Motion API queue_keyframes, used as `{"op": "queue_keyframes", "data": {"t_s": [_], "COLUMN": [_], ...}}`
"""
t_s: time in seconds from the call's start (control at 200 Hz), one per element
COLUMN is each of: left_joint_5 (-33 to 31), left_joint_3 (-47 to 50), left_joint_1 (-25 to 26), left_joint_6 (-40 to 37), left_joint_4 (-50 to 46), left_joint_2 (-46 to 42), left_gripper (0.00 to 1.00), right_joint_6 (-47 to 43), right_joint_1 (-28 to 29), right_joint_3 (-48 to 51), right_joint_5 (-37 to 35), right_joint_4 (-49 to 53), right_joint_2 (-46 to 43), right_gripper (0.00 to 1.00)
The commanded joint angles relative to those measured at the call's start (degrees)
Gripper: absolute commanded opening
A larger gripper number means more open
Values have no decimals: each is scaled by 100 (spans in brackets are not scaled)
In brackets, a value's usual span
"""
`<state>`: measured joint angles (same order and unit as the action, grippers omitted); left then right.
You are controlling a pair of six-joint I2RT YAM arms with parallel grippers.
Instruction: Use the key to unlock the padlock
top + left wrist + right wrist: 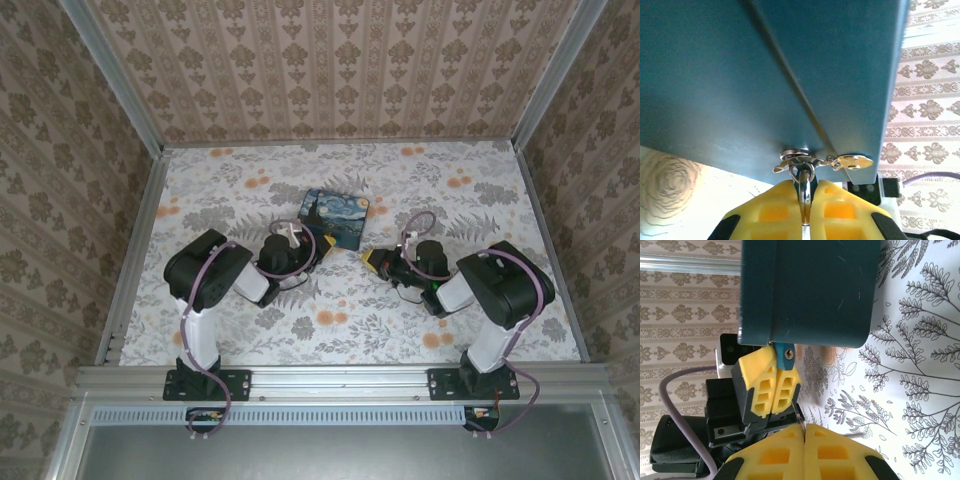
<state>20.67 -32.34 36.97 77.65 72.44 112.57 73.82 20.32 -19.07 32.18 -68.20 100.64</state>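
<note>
While the padlock (786, 353) is pinched steady by left fingers (764, 385), the key (800, 424) is nipped between right fingers (777, 456) for insertion.

The left arm (210, 275) and right arm (500, 285) have bulky black joints, white lower links and black bolted bases. A lilac cable (935, 175) loops along each. The left tool (805, 197) and right tool (804, 435) have yellow fingers (772, 210) with square recesses.

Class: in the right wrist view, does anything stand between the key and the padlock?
Yes: the left gripper, jaws shut on the padlock at the tin's edge, lies between it and the key pinched in the right gripper.
</note>
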Motion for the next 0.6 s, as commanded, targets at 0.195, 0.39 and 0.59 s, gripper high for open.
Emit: {"op": "queue_keyframes", "data": {"t_s": [0.195, 0.39, 0.59], "left_joint_5": [697, 938, 1025], "left_joint_3": [-220, -286, -308], "left_joint_1": [-89, -102, -102], "left_joint_6": [66, 67, 86], "left_joint_4": [232, 235, 227], "left_joint_2": [-315, -259, -227], "left_gripper": [0, 0, 0], "right_joint_6": [299, 326, 379], "right_joint_1": [157, 168, 192], "right_joint_3": [-182, -229, -323], "right_joint_5": [-98, -129, -175], "right_joint_4": [-565, -551, -551], "right_joint_2": [438, 424, 402], "right_gripper": [0, 0, 0]}}
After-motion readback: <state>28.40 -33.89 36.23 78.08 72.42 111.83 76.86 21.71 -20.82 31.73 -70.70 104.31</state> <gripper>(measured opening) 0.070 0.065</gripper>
